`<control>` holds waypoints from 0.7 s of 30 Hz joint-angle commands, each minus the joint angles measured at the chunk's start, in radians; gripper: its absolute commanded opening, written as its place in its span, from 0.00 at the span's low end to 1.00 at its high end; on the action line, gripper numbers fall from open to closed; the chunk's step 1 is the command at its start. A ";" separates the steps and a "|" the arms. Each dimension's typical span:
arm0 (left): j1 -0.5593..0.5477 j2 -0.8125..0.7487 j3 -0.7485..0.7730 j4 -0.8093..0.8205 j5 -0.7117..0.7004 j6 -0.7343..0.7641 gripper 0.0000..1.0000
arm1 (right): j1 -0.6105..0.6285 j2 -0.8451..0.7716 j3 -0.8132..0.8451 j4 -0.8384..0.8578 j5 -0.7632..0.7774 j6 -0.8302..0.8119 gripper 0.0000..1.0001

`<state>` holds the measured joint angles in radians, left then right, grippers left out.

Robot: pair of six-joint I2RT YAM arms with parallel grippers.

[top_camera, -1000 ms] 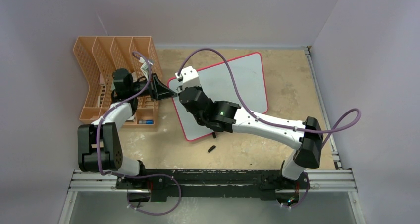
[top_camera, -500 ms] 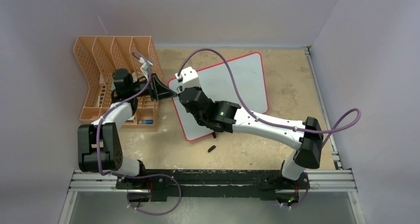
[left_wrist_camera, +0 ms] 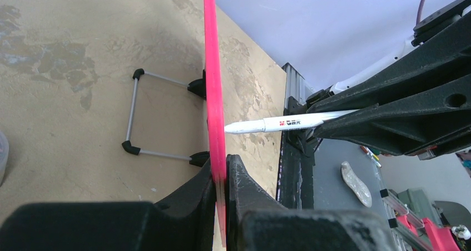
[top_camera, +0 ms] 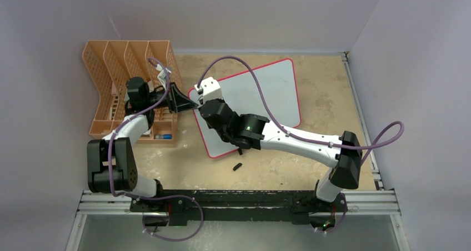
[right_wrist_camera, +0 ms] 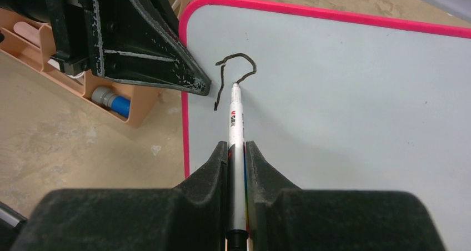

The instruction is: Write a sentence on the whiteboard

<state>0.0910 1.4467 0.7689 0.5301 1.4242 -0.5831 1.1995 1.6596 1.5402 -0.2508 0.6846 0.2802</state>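
Right gripper (right_wrist_camera: 237, 148) pinches a marker (right_wrist_camera: 235, 123) between its fingers. The tip touches the whiteboard (right_wrist_camera: 361, 112) near its left pink rim, at the end of the sentence (right_wrist_camera: 236, 56), which is only two black strokes so far. Left gripper (left_wrist_camera: 221, 167) is clamped on that rim, beside the strokes. A rack (top_camera: 111, 84) stands just left of the whiteboard.

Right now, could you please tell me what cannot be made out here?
- Top view: the right arm hides the writing; the small black piece on the table is too small to identify.
- Left wrist view: the whiteboard is edge-on, its face unseen.
- Right wrist view: the frame cuts off the rear of the marker; the frame cuts the whiteboard's right side.
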 commanded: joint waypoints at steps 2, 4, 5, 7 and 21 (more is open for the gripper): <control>-0.020 -0.014 0.012 -0.010 0.005 0.023 0.00 | 0.009 -0.006 0.029 0.004 -0.008 0.006 0.00; -0.020 -0.014 0.012 -0.011 0.005 0.024 0.00 | 0.009 -0.006 0.032 0.006 -0.011 0.004 0.00; -0.020 -0.014 0.012 -0.010 0.005 0.024 0.00 | 0.009 -0.006 0.032 0.009 -0.013 0.004 0.00; -0.020 -0.014 0.012 -0.010 0.005 0.023 0.00 | 0.010 -0.005 0.032 0.015 -0.015 0.002 0.00; -0.020 -0.012 0.012 -0.011 0.005 0.022 0.00 | 0.011 0.009 0.043 0.030 -0.011 -0.009 0.00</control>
<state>0.0910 1.4467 0.7689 0.5301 1.4242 -0.5827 1.2045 1.6634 1.5406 -0.2493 0.6632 0.2760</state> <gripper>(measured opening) 0.056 0.141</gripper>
